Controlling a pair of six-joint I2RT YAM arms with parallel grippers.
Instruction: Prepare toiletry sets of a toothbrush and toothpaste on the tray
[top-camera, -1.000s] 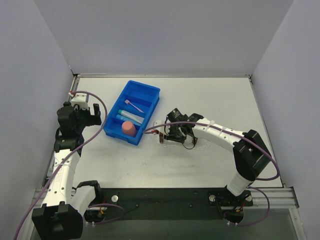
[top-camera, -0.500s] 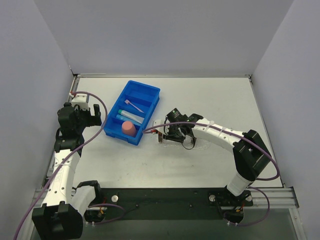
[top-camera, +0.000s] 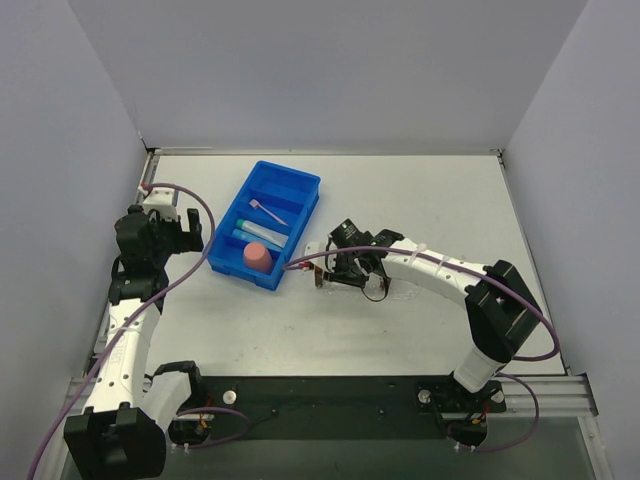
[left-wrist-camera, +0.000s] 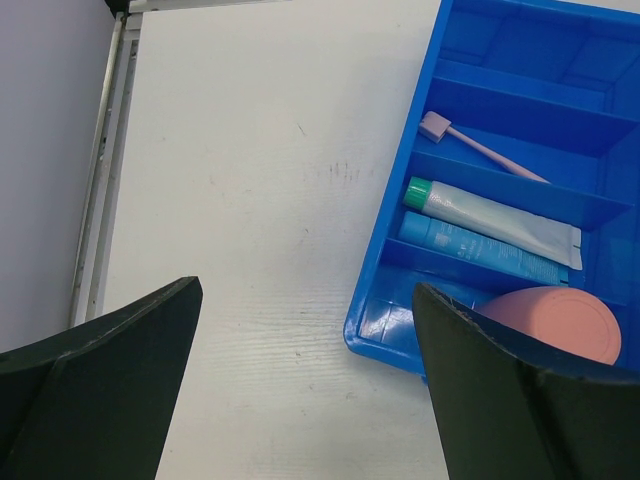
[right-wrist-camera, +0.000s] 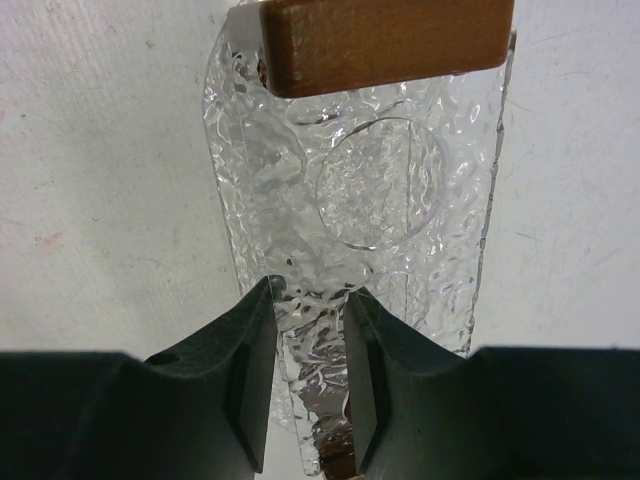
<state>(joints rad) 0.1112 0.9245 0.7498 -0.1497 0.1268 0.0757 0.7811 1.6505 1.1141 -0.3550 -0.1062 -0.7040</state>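
We pinched the tray (right-wrist-camera: 400, 250) by its rim in our right claw (right-wrist-camera: 308, 300), apparently to place it near the bin (left-wrist-camera: 382, 330). Our left claw (left-wrist-camera: 308, 295) hung spread beside that bin, where toothbrush (left-wrist-camera: 490, 152) and toothpaste (left-wrist-camera: 495, 222) lay in neighbouring compartments.

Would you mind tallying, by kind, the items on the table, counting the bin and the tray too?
Toothbrush: 1
Toothpaste tubes: 2
Pink cup: 1
Blue bin: 1
Clear tray: 1
Total: 6
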